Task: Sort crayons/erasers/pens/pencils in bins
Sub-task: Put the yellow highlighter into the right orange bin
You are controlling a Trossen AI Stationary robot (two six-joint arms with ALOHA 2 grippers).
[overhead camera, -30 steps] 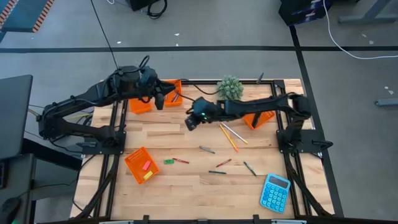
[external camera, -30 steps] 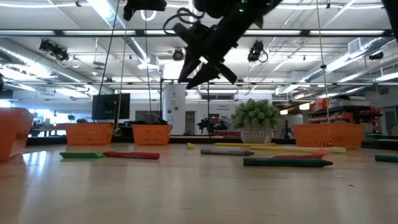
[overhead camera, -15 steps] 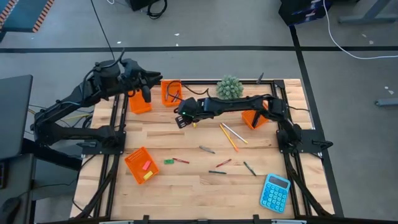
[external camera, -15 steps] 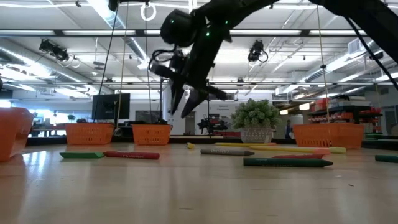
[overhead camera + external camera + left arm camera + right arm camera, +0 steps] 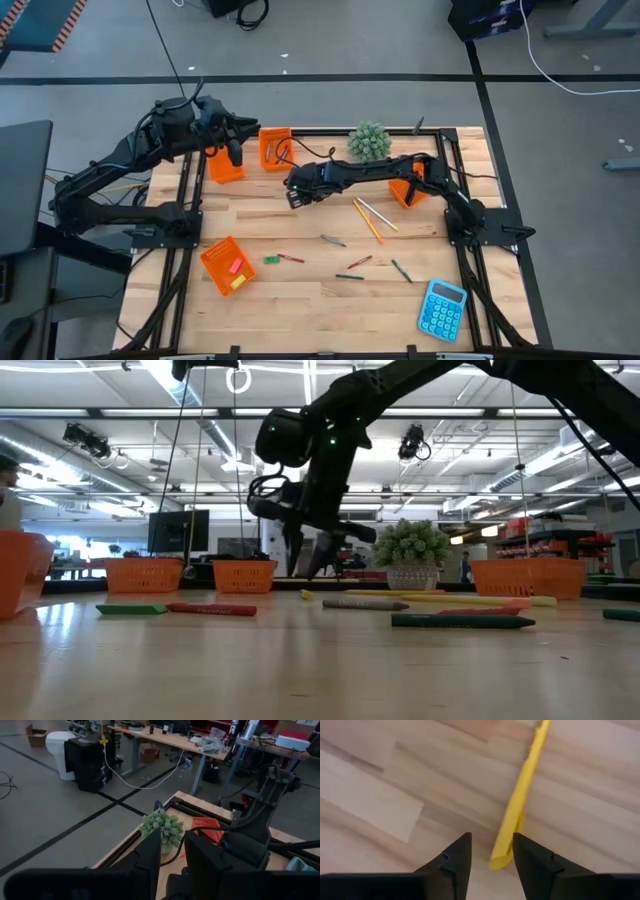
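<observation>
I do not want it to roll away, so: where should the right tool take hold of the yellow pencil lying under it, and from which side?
Probably on the shaft, slightly in from its end, coming straight down. The yellow pencil lies flat on the table, and the right tool hangs open with that end between its fingers.

Right gripper (image 5: pixel 490 851) fingers parted above the wood table (image 5: pixel 395 785); yellow pencil (image 5: pixel 520 800) end lies between the tips.
</observation>
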